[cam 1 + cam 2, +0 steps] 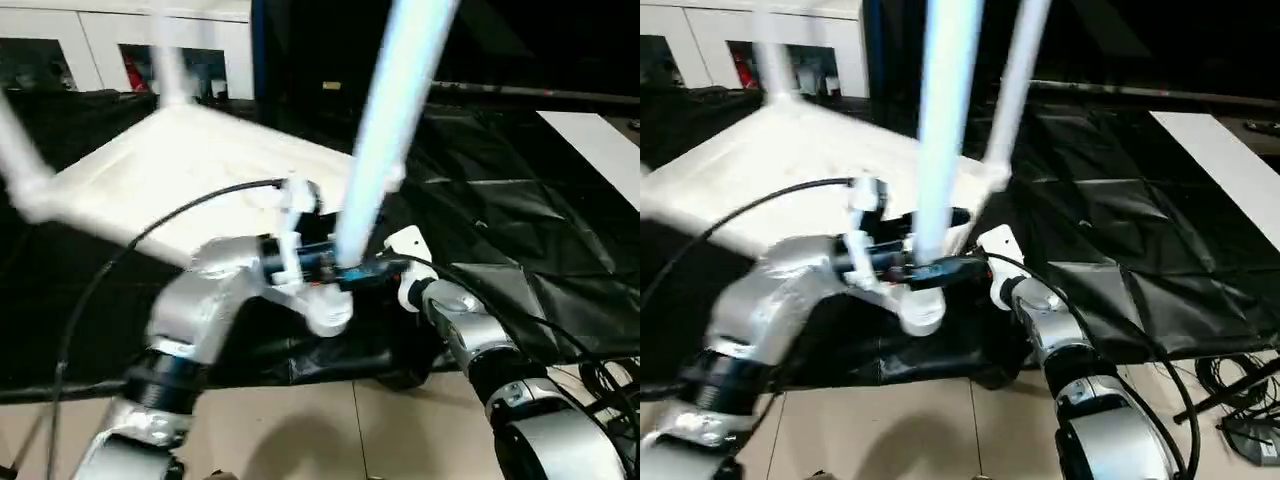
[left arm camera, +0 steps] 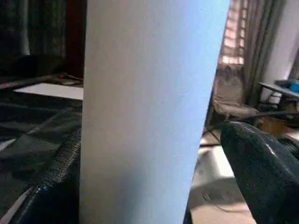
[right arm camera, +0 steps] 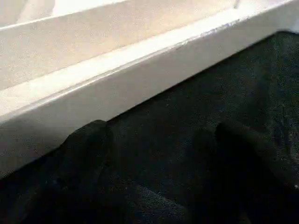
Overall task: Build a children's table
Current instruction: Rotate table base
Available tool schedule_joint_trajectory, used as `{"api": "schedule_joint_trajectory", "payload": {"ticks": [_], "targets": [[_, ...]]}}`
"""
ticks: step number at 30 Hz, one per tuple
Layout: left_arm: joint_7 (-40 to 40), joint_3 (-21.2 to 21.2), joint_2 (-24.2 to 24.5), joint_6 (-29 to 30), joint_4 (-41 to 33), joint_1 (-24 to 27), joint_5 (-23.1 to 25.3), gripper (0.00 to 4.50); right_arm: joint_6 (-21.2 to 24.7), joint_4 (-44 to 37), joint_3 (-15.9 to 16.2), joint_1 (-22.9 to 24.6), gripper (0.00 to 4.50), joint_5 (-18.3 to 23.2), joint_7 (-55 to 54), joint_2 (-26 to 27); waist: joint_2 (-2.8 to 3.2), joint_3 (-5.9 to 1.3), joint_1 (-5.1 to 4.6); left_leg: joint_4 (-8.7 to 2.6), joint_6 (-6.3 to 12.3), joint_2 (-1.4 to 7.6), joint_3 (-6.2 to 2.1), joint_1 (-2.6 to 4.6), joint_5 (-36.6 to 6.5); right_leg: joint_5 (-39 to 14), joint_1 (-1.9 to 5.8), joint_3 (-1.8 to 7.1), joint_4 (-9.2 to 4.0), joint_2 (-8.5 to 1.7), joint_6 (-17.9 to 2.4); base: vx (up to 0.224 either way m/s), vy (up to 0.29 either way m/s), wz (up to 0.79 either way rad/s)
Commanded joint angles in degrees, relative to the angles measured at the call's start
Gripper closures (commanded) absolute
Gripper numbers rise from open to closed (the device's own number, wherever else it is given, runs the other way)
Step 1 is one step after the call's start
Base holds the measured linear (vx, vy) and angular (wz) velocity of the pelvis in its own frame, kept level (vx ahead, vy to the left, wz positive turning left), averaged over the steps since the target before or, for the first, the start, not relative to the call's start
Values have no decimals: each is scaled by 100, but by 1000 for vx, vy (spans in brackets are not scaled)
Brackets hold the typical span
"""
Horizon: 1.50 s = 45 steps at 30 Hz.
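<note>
left fingers (image 2: pixel 261 172) around a white table leg (image 1: pixel 385 130), right fingers (image 3: pixel 88 154) wide apart beside the table top (image 1: pixel 180 170)

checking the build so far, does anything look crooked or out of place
No leg is out of the tabletop: the one between the left fingers stands in the near corner, flared end at the socket. Other legs already stand in their sockets.

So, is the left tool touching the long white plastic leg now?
Touching. In the left wrist view the long white plastic leg sits between the left tool's black fingers, with a gap to the right-hand one.
</note>
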Motion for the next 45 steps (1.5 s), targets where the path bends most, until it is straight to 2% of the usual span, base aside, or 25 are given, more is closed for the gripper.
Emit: {"api": "schedule_joint_trajectory", "payload": {"ticks": [1, 6, 8, 9, 11, 15, 18, 19, 20, 21, 22, 23, 25, 26, 27, 29, 32, 34, 36, 40, 45], "targets": [[108, -466, -202, -94, 154, -196, 201, 23, -162, 23, 161, -196, 46, -26, 298, 335, 68, -390, 57, -330, 158, 111, -39, 29, -797, 106, 317, 229, -352, -382, -1437, 0, 0, 0], [722, -422, -162, -530, 973, -490, 867, 23, -270, 188, 61, -286, 46, -58, 125, 251, 74, -386, 53, -332, 127, 106, -45, 46, -926, -190, 297, 231, -383, -377, -1357, 0, 0, 0], [785, -415, -140, -583, 1065, -527, 942, 23, -289, 210, 51, -299, 46, -68, 94, 236, 70, -396, 57, -332, 132, 114, -57, 28, -844, -109, 319, 230, -362, -399, -1359, 0, 0, 0], [893, -384, -80, -726, 1292, -605, 1115, 23, -349, 287, 15, -342, 46, -127, -132, 176, 86, -401, 67, -328, 143, 114, -56, 43, -797, -54, 296, 225, -367, -394, -1370, 0, 0, 0], [1037, -369, 0, -880, 1516, -683, 1306, 23, -420, 370, -42, -388, 46, -158, -305, 112, 88, -414, 65, -322, 143, 109, -56, 38, -734, 80, 305, 222, -343, -390, -1406, 0, 0, 0], [1598, -398, 209, -1168, 2078, -885, 1791, 23, -429, 398, -277, -458, 46, -26, -300, -87, 105, -422, 99, -311, 231, 116, -57, 37, -646, 402, 307, 218, -307, -386, -1484, 0, 0, 0], [1628, -350, 219, -1334, 2311, -945, 1843, 23, -439, 329, -370, -419, 46, 31, -197, -258, 96, -428, 136, -293, 295, 105, -43, 20, -590, 541, 314, 220, -302, -395, -1529, 0, 0, 0], [1369, -313, 204, -1363, 2295, -916, 1708, 23, -458, 295, -411, -392, 46, 64, -126, -354, 92, -423, 137, -292, 311, 99, -43, 11, -586, 531, 313, 221, -303, -395, -1527, 0, 0, 0], [868, -270, 185, -1279, 2153, -826, 1421, 23, -479, 234, -461, -341, 46, 114, -13, -485, 113, -427, 148, -292, 306, 99, -45, 16, -593, 488, 314, 215, -309, -400, -1542, 0, 0, 0], [755, -263, 182, -1254, 2117, -804, 1355, 23, -483, 222, -471, -331, 46, 125, 10, -512, 92, -433, 175, -280, 325, 99, -37, 11, -544, 552, 316, 219, -295, -403, -1597, 0, 0, 0], [625, -253, 177, -1222, 2086, -775, 1270, 23, -494, 186, -477, -301, 46, 141, 65, -551, 153, -432, 199, -278, 322, 102, -34, 20, -549, 600, 299, 220, -287, -395, -1626, 0, 0, 0], [426, -237, 170, -1179, 2046, -732, 1137, 23, -512, 129, -486, -254, 46, 167, 152, -613, 129, -428, 199, -276, 333, 95, -24, 19, -573, 615, 301, 220, -296, -387, -1633, 0, 0, 0], [6, -296, 274, -1227, 2060, -640, 998, 23, -536, -116, -457, -66, 46, 188, 505, -801, 176, -427, 242, -281, 344, 103, -32, 26, -663, 664, 304, 219, -293, -382, -1637, 0, 0, 0], [6, -296, 274, -1227, 2060, -640, 998, 23, -536, -116, -457, -66, 46, 188, 505, -801, 176, -427, 242, -281, 344, 103, -32, 26, -663, 664, 304, 219, -293, -382, -1637, 0, 0, 0], [-150, -358, 387, -1324, 2174, -635, 1063, 23, -533, -281, -436, 49, 46, 208, 693, -894, 202, -426, 245, -285, 345, 106, -32, 28, -714, 629, 300, 214, -299, -379, -1651, 0, 0, 0], [-318, -463, 544, -1441, 2338, -669, 1203, 23, -536, -479, -391, 176, 46, 217, 888, -987, 177, -412, 256, -289, 355, 106, -29, 21, -769, 503, 311, 211, -326, -367, -1587, 0, 0, 0], [-497, -654, 800, -1661, 2612, -775, 1553, 23, -522, -786, -301, 366, 46, 222, 1209, -1116, 219, -409, 254, -303, 288, 117, -35, 27, -886, 151, 297, 206, -354, -368, -1449, 0, 0, 0], [-568, -821, 1037, -1876, 2922, -935, 1925, 23, -490, -1092, -207, 555, 46, 233, 1534, -1244, 223, -414, 255, -303, 257, 113, -42, 25, -909, 68, 301, 206, -363, -368, -1398, 0, 0, 0], [-648, -896, 1175, -1921, 3097, -1048, 2063, 23, -436, -1336, -142, 694, 46, 255, 1750, -1336, 222, -407, 257, -310, 261, 109, -52, 17, -900, 80, 302, 208, -363, -372, -1352, 0, 0, 0], [-772, -886, 1322, -1926, 3386, -1295, 2112, 23, -381, -1812, -34, 948, 46, 269, 2160, -1516, 240, -411, 266, -304, 258, 111, -53, 18, -896, 197, 298, 205, -352, -379, -1467, 0, 0, 0], [-832, -829, 1396, -2108, 3897, -1638, 2223, 79, -169, -2509, 111, 1212, 46, 380, 2678, -1738, 229, -402, 287, -301, 304, 102, -52, 9, -895, 194, 305, 202, -365, -377, -1507, 0, 0, 0]]}}
